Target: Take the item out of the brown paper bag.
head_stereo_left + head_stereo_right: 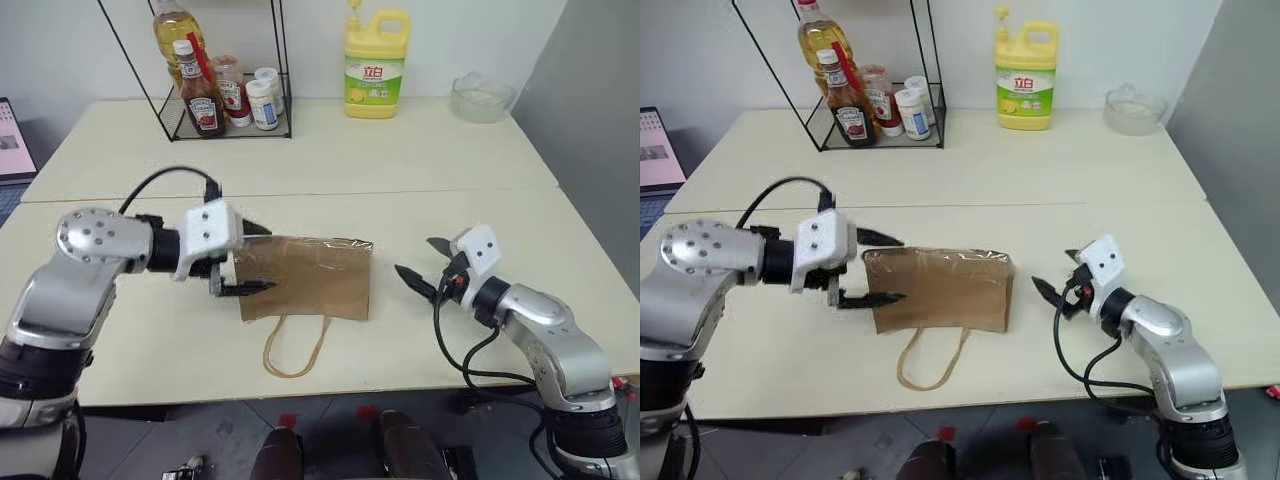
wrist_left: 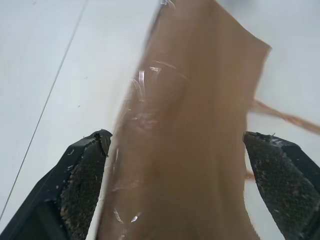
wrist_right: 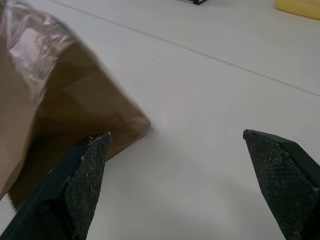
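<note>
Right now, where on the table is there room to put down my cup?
There is bare table between the paper bag and the yellow jug, and beside the glass bowl. It is crowded in the wire rack of bottles.

My right gripper (image 3: 175,150) is spread wide over the table (image 3: 210,90), the brown paper bag (image 3: 60,115) beside one finger (image 3: 85,175).

Shiny-topped creased brown paper bag (image 1: 305,278) lies on a smooth matt table (image 1: 420,160).
</note>
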`<state>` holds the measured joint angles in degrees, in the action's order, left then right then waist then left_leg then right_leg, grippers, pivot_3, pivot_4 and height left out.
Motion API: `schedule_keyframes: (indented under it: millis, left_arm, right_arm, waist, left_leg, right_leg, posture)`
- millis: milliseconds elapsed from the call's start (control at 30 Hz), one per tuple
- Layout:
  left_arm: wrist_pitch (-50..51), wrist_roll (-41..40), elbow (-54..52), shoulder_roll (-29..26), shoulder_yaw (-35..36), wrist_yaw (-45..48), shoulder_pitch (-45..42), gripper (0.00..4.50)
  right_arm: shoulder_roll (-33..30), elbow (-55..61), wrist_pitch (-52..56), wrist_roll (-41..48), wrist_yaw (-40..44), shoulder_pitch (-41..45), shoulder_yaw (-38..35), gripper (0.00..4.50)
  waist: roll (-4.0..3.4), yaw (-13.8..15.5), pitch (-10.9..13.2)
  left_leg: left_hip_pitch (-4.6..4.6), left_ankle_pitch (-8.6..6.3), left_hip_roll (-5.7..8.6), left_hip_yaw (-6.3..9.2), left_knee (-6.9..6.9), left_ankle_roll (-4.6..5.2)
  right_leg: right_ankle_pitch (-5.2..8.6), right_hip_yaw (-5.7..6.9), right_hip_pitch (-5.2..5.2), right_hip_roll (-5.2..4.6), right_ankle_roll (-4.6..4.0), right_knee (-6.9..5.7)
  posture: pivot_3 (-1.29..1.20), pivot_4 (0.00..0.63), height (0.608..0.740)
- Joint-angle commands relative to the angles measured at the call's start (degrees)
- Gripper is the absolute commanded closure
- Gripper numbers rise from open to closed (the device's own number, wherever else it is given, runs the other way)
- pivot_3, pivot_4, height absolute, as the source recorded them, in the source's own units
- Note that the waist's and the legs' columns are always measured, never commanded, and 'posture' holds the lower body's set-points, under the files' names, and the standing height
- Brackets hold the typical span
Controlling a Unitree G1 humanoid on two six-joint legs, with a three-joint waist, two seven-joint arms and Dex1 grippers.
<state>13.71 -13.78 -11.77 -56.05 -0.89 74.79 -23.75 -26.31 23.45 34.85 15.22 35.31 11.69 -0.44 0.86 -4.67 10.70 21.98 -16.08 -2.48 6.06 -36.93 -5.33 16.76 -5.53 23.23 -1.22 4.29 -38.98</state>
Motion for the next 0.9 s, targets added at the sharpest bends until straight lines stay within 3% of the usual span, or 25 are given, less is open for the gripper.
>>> schedule_keyframes:
  millis: [33,367,900]
  left_arm:
    - [-11.04,-0.01,0.35,0.46,-0.64,3.61,2.2,0.0]
    - [-32.59,6.33,10.84,3.49,-8.44,6.73,4.16,0.0]
    - [-38.69,4.81,17.04,3.15,-10.22,10.66,-0.12,0.0]
  right_arm:
    - [-1.96,0.76,-3.3,1.09,3.56,-0.62,0.9,0.04]
    - [-5.07,3.45,-4.34,1.93,6.35,-4.85,1.96,0.04]
    - [-7.01,5.4,-3.43,3.12,5.55,-7.09,1.55,0.04]
  waist:
    - [0.0,0.05,0.0]
    - [0.01,0.38,0.0]
    - [0.01,0.35,-0.01]
  left_leg:
    - [0.0,0.0,0.0,0.0,0.0,0.0]
    - [0.0,-0.01,-0.02,0.0,-0.03,0.01]
    - [-0.02,-0.01,-0.02,0.02,-0.04,0.02]
  right_leg:
    - [0.01,0.0,0.0,0.0,-0.01,0.0]
    - [0.01,0.02,-0.03,0.02,-0.02,-0.01]
    - [0.01,0.02,-0.04,0.04,-0.02,-0.04]
  posture:
    - [0.0,0.15,0.74]
    - [0.0,0.15,0.74]
    - [0.0,0.15,0.74]
